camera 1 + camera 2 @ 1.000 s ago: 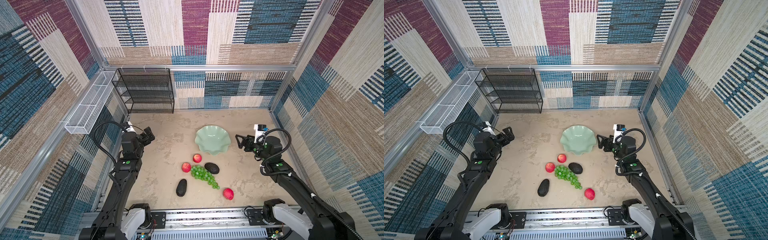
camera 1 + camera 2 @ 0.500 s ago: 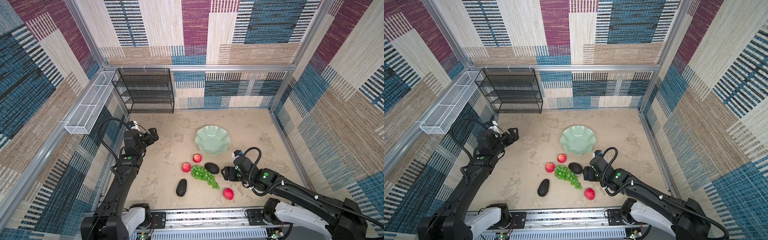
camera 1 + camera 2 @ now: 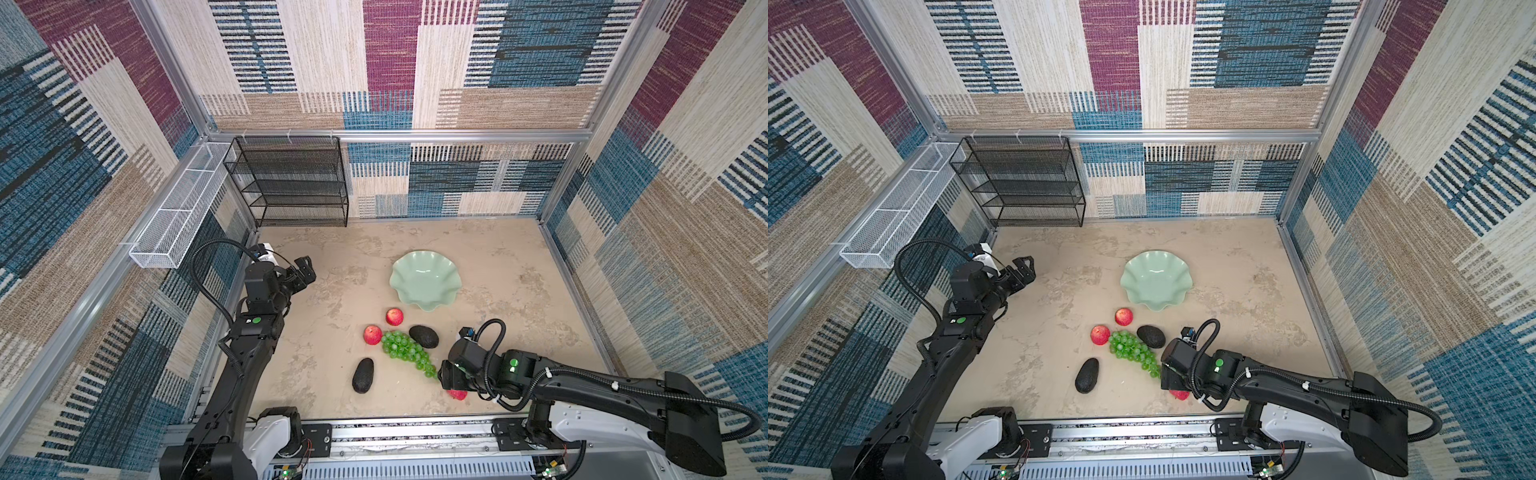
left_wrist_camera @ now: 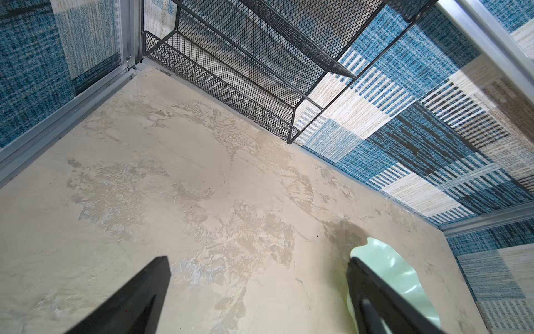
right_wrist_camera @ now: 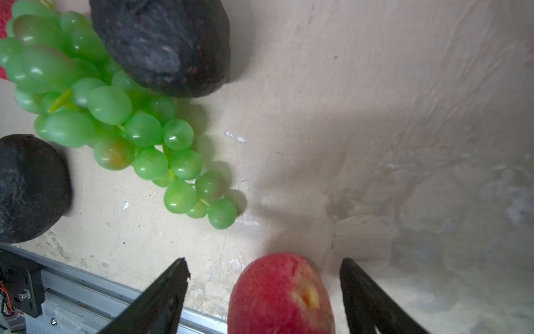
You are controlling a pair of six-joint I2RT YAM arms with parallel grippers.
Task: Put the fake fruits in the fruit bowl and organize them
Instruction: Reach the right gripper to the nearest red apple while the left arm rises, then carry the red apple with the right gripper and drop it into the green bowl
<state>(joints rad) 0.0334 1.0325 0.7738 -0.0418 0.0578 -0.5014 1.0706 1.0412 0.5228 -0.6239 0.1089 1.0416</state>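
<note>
The right end effector (image 5: 263, 260) stands spread astride a small red-pink apple (image 3: 457, 395), lower right of centre in a top view, not pinching it. The left end effector (image 3: 306, 271) hangs spread at mid-left, well apart from the pale mint-green scalloped bowl (image 3: 415, 274) at centre.

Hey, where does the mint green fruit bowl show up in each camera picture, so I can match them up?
In both top views: the fruit bowl lies near the picture's middle.
Left wrist: its wavy rim shows, partly hidden by the left gripper.
Right wrist: not in it.
Shared landmark: the black mesh rack, seen in every view that shows the bowl.
</note>
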